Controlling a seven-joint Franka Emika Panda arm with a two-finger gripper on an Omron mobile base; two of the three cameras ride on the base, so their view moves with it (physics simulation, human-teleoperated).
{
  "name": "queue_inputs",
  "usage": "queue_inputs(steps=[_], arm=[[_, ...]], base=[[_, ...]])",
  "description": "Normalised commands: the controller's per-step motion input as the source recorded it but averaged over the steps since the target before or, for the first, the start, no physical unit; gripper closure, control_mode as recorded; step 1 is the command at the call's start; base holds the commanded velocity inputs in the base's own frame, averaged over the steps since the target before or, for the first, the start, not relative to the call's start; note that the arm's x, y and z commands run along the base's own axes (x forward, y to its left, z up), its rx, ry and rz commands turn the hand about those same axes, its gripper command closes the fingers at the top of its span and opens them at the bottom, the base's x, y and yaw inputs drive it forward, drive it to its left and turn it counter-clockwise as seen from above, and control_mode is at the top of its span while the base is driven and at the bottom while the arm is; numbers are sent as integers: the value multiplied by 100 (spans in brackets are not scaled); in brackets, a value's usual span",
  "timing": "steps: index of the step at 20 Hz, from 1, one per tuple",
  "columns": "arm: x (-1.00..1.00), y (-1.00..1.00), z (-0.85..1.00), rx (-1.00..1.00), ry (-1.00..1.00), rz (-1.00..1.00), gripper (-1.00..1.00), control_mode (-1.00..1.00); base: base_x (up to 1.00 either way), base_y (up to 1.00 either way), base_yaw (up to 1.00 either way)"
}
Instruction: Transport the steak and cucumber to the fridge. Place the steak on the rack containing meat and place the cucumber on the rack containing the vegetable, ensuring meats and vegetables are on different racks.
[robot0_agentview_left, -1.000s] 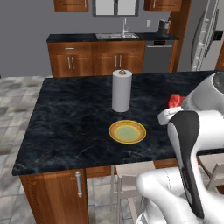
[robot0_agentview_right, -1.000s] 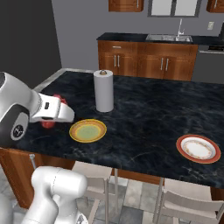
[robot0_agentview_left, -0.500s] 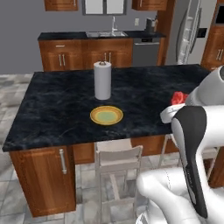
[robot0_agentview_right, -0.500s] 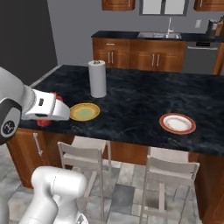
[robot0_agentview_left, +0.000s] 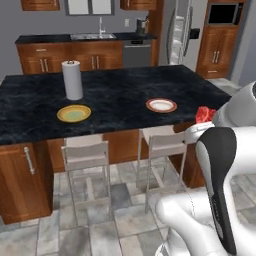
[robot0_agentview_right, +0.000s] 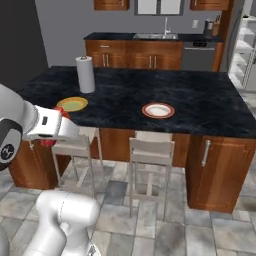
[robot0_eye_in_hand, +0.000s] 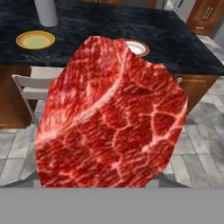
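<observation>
In the hand view I see the steak (robot0_eye_in_hand: 109, 118) very close to the camera, covering the middle of the frame, so the gripper is closed on it and holds it up in the air. In the left base view the steak (robot0_agentview_left: 204, 114) shows as a small red lump at the right edge, just above the white hand. In the right base view a bit of the red meat (robot0_agentview_right: 48, 142) shows under the hand at the left side.

The dark island counter (robot0_agentview_left: 120, 95) stands in the middle of the left base view. On it I see a paper towel roll (robot0_agentview_left: 73, 80), a yellow plate (robot0_agentview_left: 74, 113) and a red-rimmed plate (robot0_agentview_left: 161, 105). Two stools (robot0_agentview_left: 86, 155) stand in front of the counter. The fridge (robot0_agentview_left: 179, 31) is at the upper right of this view, far behind the counter.
</observation>
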Motion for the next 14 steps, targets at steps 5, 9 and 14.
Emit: queue_inputs(steps=[5, 9, 14], arm=[[0, 0, 0, 0, 0, 0, 100, 100], [0, 0, 0, 0, 0, 0, 100, 100], [0, 0, 0, 0, 0, 0, 100, 100]], base=[[1, -100, -1], [26, -100, 0], [21, -100, 0]])
